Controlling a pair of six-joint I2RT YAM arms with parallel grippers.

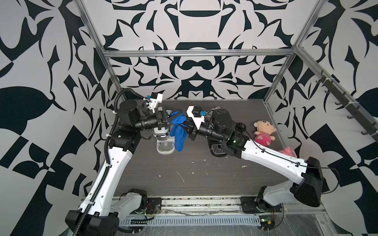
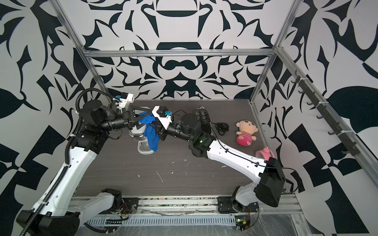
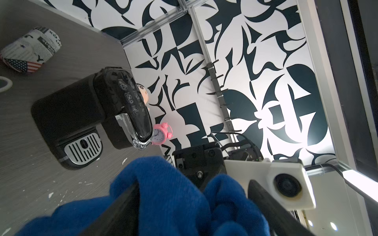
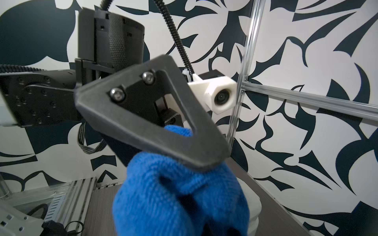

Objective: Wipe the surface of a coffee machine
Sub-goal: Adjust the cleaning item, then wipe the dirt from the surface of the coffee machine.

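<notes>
Arms of a tabletop robot are pictured meeting over the back of the bench point(image 1: 184, 175), where a blue cloth point(image 1: 178, 132) is hung between them. The cloth is gripped in the closed right pincer point(image 1: 185, 123): its bunched top is pinched there and the long tail is left to dangle. The left pincer point(image 1: 177, 115) is held with its jaws spread wide around the same bunch. In the left wrist view, fabric is seen lying between the parted fingers point(image 3: 122, 206) without being clamped. A handover or regrip is suggested, so that a broader pad can be presented for wiping. The white coffee machine point(image 1: 161, 133) is placed directly beneath, its drip tray point(image 1: 164, 146) partly hidden by the hanging tail; whether it is touched cannot be told. A black coffee machine point(image 3: 81, 110) is stood further along under the right arm point(image 1: 266, 157), near a plush doll point(image 1: 262, 132) and a pink alarm clock point(image 2: 263, 154), neither of them involved. No wiping stroke is judged to be begun yet.
</notes>
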